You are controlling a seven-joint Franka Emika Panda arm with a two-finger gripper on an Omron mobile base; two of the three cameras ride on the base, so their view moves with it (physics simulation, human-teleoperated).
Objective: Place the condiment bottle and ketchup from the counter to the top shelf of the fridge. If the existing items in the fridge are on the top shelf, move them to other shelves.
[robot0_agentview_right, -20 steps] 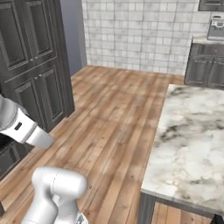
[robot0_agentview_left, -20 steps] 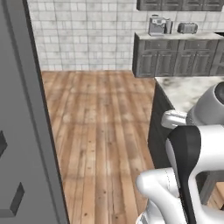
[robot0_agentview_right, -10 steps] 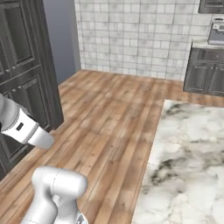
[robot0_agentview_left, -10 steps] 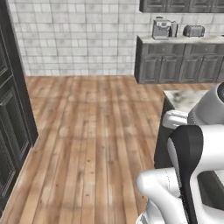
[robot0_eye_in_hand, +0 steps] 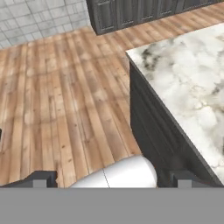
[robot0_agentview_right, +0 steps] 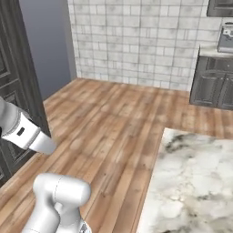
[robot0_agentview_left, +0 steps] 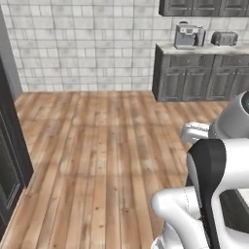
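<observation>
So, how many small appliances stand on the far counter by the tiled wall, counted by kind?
Coffee machine: 1
Toaster: 1
Total: 2, both on the short pale counter above the dark cabinets.

The tabletop (robot0_agentview_right: 195, 182) is a white-and-grey marbled stone slab with a squared corner, lying flat over the wooden floor at the lower right of the right base view. In the hand view its top (robot0_eye_in_hand: 192, 83) sits on a dark cabinet base.
</observation>
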